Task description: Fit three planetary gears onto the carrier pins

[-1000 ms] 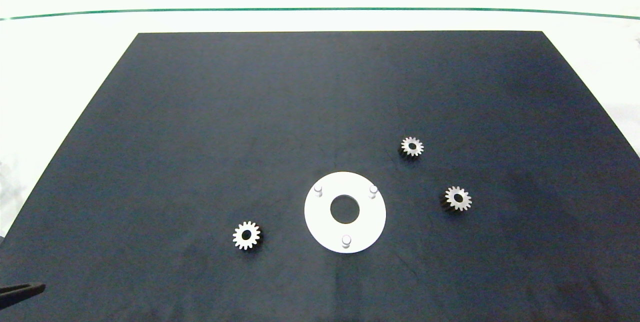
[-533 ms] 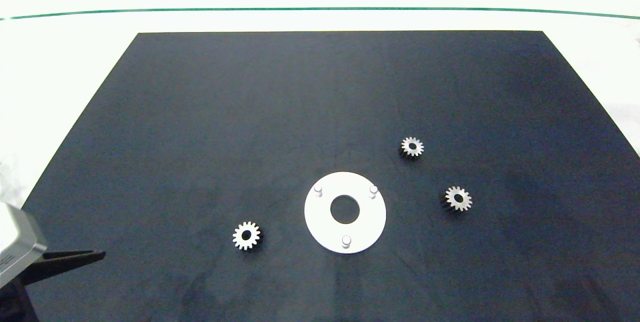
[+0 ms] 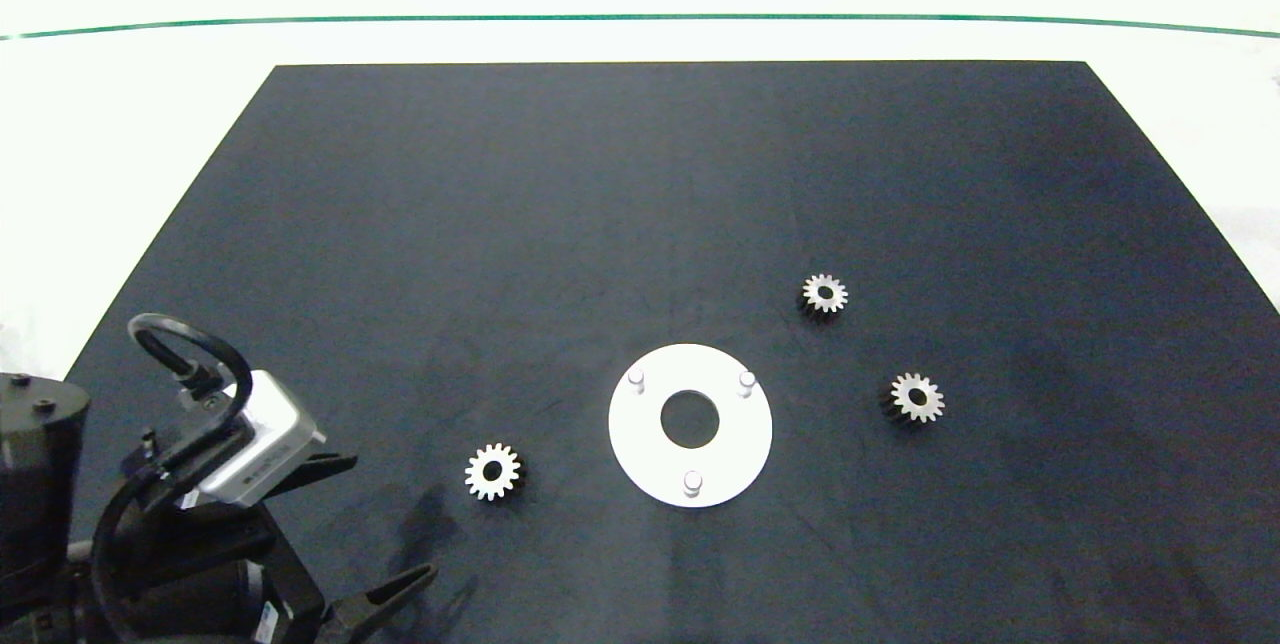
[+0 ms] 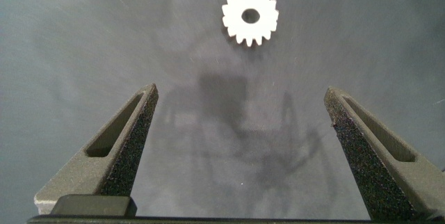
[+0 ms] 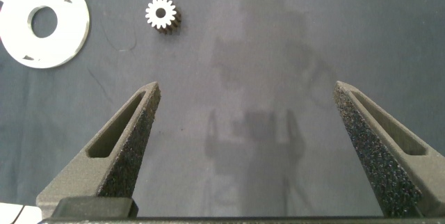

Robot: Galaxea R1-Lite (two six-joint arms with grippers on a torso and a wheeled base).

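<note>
Step in hand: approach for the first pick; left gripper [image 3: 385,524] jaws spread, empty, near the leftmost planetary gear [image 3: 493,472] flat on the black mat [image 3: 640,184]; carrier pins [image 3: 692,480] all bare; right gripper [image 5: 254,147] spread, idle; next: straddle gear, descend, close.

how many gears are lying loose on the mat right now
3. One gear lies left of the white disc, ahead of the open left gripper; two lie right of it, one farther, one nearer. None hidden.

Head camera overhead, wrist cameras low over mat [image 3: 640,174], sharing gears
</note>
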